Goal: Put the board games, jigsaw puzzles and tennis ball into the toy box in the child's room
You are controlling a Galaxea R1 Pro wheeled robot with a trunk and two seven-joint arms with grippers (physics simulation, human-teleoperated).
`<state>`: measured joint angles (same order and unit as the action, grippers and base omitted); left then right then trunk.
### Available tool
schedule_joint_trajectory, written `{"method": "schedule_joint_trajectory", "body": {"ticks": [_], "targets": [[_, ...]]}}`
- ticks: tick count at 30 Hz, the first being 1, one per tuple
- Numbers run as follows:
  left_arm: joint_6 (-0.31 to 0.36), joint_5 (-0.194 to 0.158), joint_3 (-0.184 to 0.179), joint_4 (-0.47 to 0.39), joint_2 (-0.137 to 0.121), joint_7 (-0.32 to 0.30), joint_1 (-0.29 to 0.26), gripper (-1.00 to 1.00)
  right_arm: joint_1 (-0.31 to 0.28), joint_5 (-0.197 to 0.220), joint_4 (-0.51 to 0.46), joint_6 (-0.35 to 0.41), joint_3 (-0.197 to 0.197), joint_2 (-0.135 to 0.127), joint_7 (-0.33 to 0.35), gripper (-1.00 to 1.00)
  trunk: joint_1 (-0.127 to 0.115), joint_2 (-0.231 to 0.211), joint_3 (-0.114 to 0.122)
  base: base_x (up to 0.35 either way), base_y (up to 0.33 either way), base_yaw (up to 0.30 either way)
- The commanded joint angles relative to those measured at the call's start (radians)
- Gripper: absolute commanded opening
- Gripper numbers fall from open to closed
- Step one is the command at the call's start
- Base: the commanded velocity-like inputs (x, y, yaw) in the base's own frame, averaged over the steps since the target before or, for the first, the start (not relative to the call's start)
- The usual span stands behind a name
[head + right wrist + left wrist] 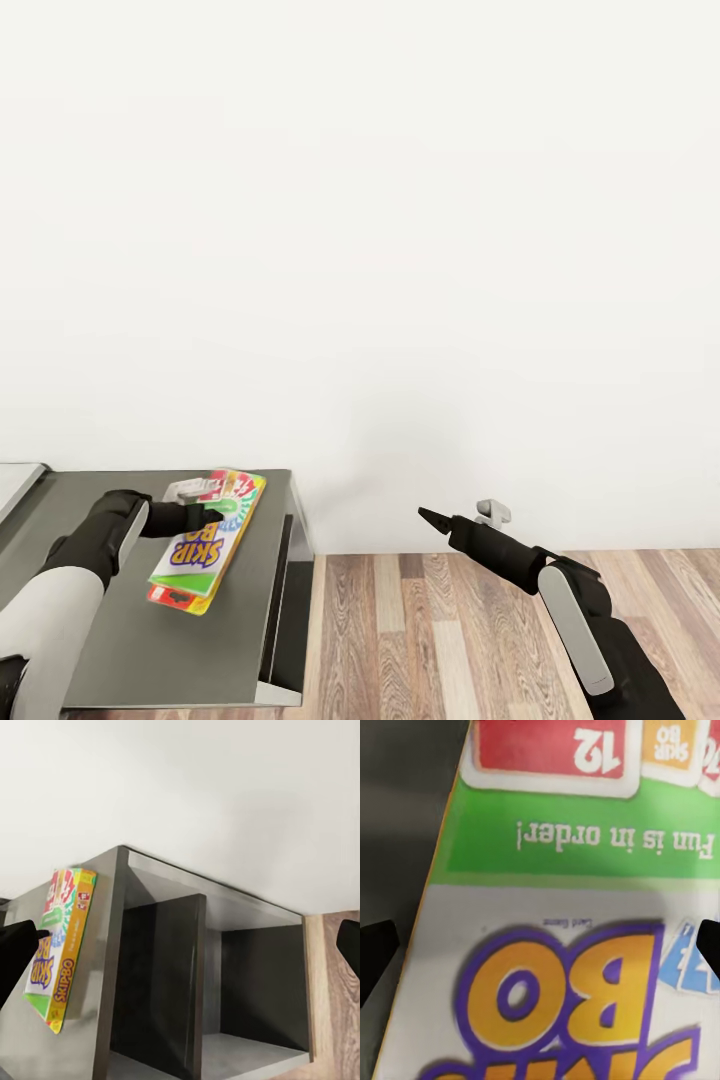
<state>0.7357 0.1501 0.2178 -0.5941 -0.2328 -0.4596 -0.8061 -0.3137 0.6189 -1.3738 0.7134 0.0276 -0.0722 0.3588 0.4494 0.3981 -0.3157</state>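
The left gripper (205, 517) hovers over a Skip-Bo board game (208, 541) that lies flat on the grey table (130, 640), near its right end; its jaws are not closed on the box, as the left wrist view shows both fingertips wide apart, flanking the cover (570, 945). The right gripper (432, 518) hangs open and empty over the wood floor (430, 630). The step in hand appears to be collecting this game. The next move calls for a firm grip and carriage to the toy box.

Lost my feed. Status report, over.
Left gripper open above Skip-Bo board game, over the table. Right gripper free above wood floor. Nothing in the way.
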Motion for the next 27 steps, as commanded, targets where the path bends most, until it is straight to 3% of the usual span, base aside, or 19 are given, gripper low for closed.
{"method": "schedule_joint_trajectory", "body": {"ticks": [1, 12, 14, 17, 18, 21, 27], "targets": [[0.004, 0.011, 0.005, -0.001, 0.000, -0.014, -0.001, 1.00, -0.001, 0.001, 0.000, 0.006, 0.002, 0.000, 0.003, 1.00, 0.001, 0.002, -0.002, 0.000, 0.000, 0.000], [0.005, 0.011, 0.001, -0.001, 0.002, -0.035, -0.001, 1.00, -0.001, 0.001, -0.001, 0.006, 0.002, 0.000, 0.003, 1.00, 0.001, 0.002, -0.002, 0.000, 0.000, 0.000], [0.005, 0.011, -0.034, -0.001, 0.000, -0.051, -0.001, 1.00, -0.001, 0.001, -0.002, 0.006, 0.002, -0.001, 0.003, 1.00, 0.001, 0.002, -0.002, 0.000, 0.000, 0.000], [0.005, 0.010, -0.132, -0.001, -0.003, -0.105, -0.001, 1.00, -0.001, 0.001, -0.002, 0.006, 0.002, 0.000, 0.003, 1.00, 0.001, 0.002, -0.002, 0.000, 0.000, 0.000], [0.005, 0.010, -0.150, -0.001, -0.003, -0.120, -0.001, 1.00, -0.001, 0.001, -0.002, 0.006, 0.002, 0.000, 0.003, 1.00, 0.001, 0.002, -0.002, 0.000, 0.000, 0.000], [0.005, 0.011, -0.173, 0.000, -0.004, -0.142, -0.001, 1.00, -0.001, 0.001, -0.001, 0.006, 0.002, 0.000, 0.003, 1.00, 0.001, 0.002, -0.002, 0.000, 0.000, 0.000], [0.005, 0.011, -0.180, 0.000, -0.004, -0.149, -0.001, 1.00, -0.001, 0.001, 0.000, 0.006, 0.002, 0.000, 0.003, 1.00, 0.001, 0.002, -0.002, 0.000, 0.000, 0.000]]}}
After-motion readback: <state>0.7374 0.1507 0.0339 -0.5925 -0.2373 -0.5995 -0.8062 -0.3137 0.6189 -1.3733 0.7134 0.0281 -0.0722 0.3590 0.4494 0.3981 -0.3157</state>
